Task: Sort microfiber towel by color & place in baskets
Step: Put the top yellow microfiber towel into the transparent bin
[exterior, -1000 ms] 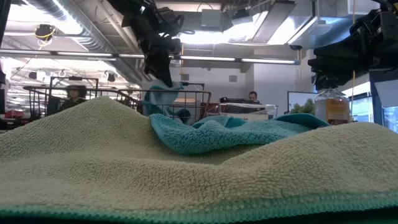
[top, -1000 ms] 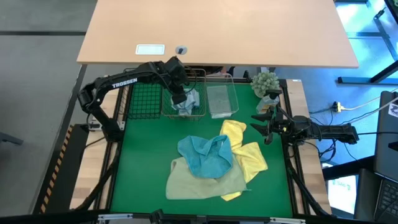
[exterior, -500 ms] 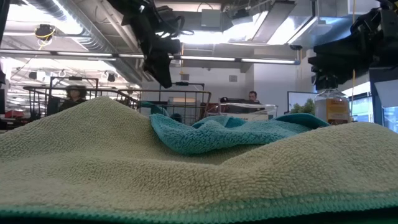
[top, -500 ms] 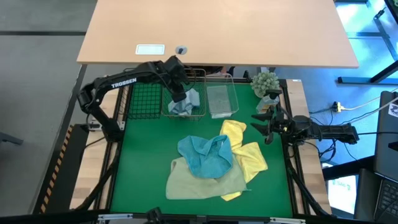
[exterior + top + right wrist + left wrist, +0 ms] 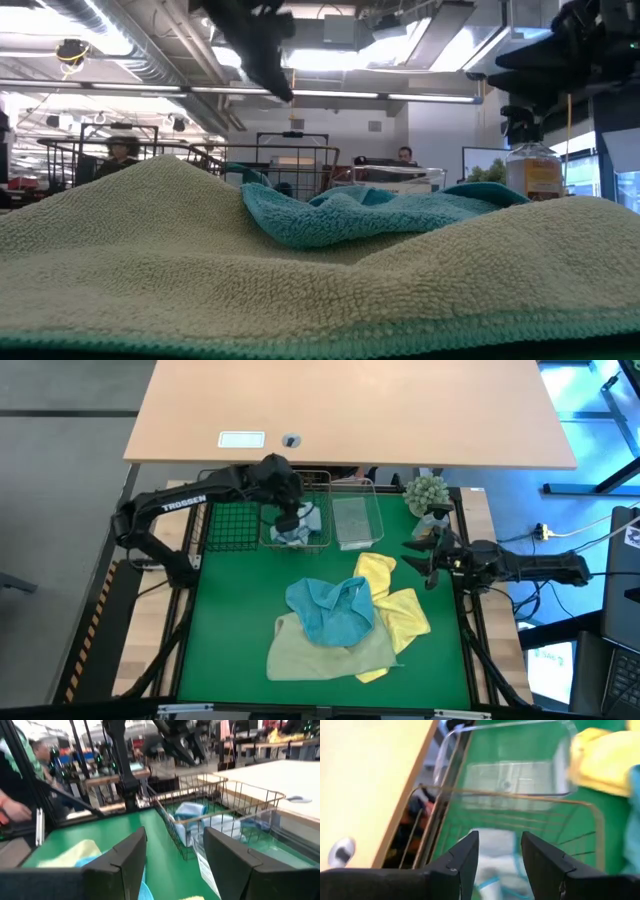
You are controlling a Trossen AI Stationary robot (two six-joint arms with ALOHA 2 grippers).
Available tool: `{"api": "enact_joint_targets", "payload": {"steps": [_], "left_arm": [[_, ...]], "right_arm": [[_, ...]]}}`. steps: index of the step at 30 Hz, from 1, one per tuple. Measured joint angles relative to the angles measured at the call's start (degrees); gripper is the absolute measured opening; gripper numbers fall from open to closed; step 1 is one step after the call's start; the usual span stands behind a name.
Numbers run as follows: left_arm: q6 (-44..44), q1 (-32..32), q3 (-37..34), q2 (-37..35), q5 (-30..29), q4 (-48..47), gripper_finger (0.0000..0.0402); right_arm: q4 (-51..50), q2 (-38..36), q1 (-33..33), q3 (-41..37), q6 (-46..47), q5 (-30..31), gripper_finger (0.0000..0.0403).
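Two wire baskets, black and copper, and a clear plastic bin stand along the far edge. A pale blue towel (image 5: 303,525) lies in the copper basket. My left gripper (image 5: 287,520) hovers open above that basket, clear of the towel. On the green mat lies a heap: a teal towel (image 5: 332,610) on a pale green towel (image 5: 325,652), with yellow towels (image 5: 398,612) beside them. My right gripper (image 5: 420,559) waits open at the table's right edge, above the mat.
A small potted plant (image 5: 428,495) stands at the far right corner, next to the clear plastic bin. A tan tabletop (image 5: 350,405) lies beyond the far edge. People (image 5: 122,152) show in the room behind. Bare green mat (image 5: 230,600) lies left of the heap.
My left gripper let go of the pale blue towel, which dropped into the copper basket, then rose above the basket. The right arm shifted a little.
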Motion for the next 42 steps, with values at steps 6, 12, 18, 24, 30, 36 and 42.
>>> {"api": "enact_joint_targets", "payload": {"steps": [6, 12, 18, 24, 30, 36, 42], "left_arm": [[-1.64, -6.24, 0.00, -0.90, 0.09, -0.51, 0.0144], [-4.15, -13.05, 0.00, -0.90, 0.24, -2.61, 0.0144], [-7.12, -19.10, 0.00, -0.72, 0.28, -2.51, 0.0144], [-8.68, -23.22, 0.00, -0.46, 0.09, -2.47, 0.0144], [-8.77, -25.79, 0.00, -0.46, 0.02, -2.21, 0.0144], [-8.81, -27.66, 0.00, -0.46, -0.03, -1.53, 0.0144], [-8.79, -28.65, 0.00, -0.46, -0.02, -1.33, 0.0144]], "right_arm": [[-5.12, 10.76, 0.00, 6.28, 0.00, -0.02, 0.0198], [-12.17, 20.86, 0.00, 13.05, 0.00, -0.04, 0.0198], [-18.88, 28.87, 0.00, 17.07, 0.60, -0.07, 0.0198], [-21.11, 35.74, 0.00, 17.72, 3.67, -0.78, 0.0198], [-21.99, 42.49, 0.02, 17.72, 4.59, -2.46, 0.0198], [-23.16, 50.46, 0.00, 17.72, 4.59, -0.23, 0.0198], [-22.15, 58.26, 0.00, 17.72, 4.60, -2.20, 0.0198]]}}
